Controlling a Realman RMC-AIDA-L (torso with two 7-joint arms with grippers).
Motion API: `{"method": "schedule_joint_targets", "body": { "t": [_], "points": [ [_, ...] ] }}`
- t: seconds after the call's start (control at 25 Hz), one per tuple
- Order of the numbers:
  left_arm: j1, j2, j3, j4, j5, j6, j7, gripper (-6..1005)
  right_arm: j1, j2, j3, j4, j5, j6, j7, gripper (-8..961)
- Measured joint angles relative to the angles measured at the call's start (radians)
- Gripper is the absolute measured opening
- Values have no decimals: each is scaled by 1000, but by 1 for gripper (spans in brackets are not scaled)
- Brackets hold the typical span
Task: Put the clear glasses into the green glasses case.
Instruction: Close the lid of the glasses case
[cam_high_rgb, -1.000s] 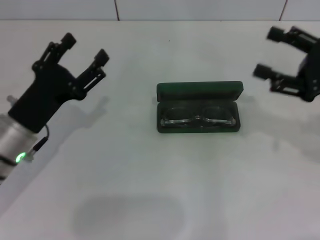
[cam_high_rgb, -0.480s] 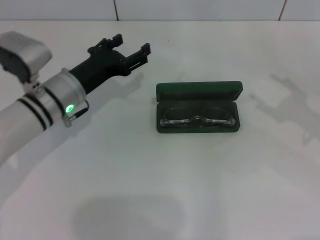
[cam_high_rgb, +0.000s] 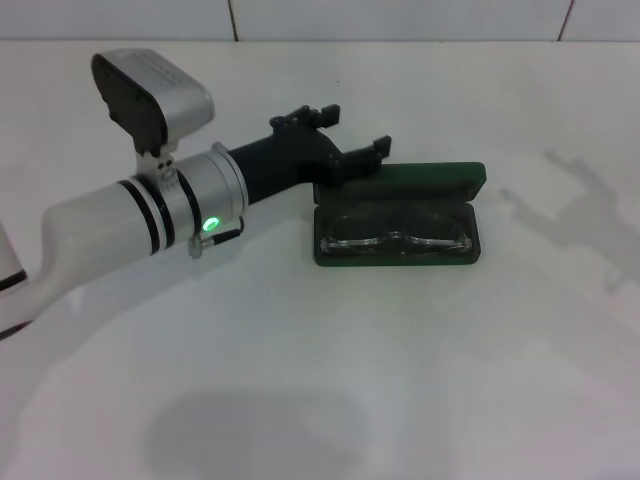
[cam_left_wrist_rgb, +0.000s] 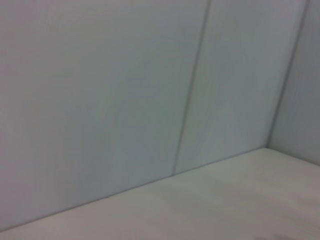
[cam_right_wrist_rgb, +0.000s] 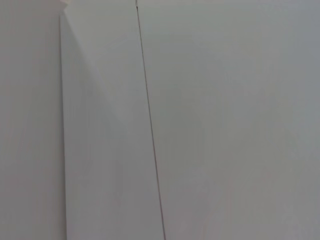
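The green glasses case (cam_high_rgb: 432, 181) lies open in the middle of the white table in the head view, its lid standing up along the far side. The clear glasses (cam_high_rgb: 395, 240) rest inside on the dark lining, lens toward the front. My left gripper (cam_high_rgb: 352, 130) reaches in from the left and hovers by the lid's far left corner, fingers spread and holding nothing. Neither wrist view shows the case, the glasses or any fingers. My right gripper is out of view.
The white table (cam_high_rgb: 300, 380) spreads around the case, and a tiled wall (cam_high_rgb: 400, 18) runs along its far edge. Only wall and table surface show in both wrist views. An arm's shadow (cam_high_rgb: 575, 205) falls on the table to the right of the case.
My left arm has swung rightward across the table, from the far left to the case's lid. The right gripper, at the right edge a second ago, has left the view.
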Motion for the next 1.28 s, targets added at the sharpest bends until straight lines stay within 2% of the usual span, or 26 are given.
{"method": "schedule_joint_targets", "body": {
  "t": [0.24,0.52,0.72,0.84,0.92,1.0,1.12,1.28],
  "points": [
    [48,2,107,77,4,3,-1,868,-1,-2,1,7,0,-4,0,844],
    [88,5,115,79,5,11,7,868,-2,-3,-3,8,0,-5,-1,844],
    [99,9,104,80,-5,105,1,868,-6,-4,0,9,-1,-10,3,844],
    [104,12,53,80,-18,203,4,868,-7,-5,-2,9,-1,-13,3,844],
    [103,11,2,80,-19,211,4,868,-7,-4,-5,9,-2,-19,3,844],
    [92,7,-47,81,-20,165,-11,868,-7,-3,-6,9,-3,-23,3,844],
    [45,5,-67,75,-17,3,-67,867,-1,-1,-10,9,-6,-24,2,844],
    [-30,3,21,49,-6,-177,-150,867,2,0,-18,11,-7,-24,0,844]
  ]
}}
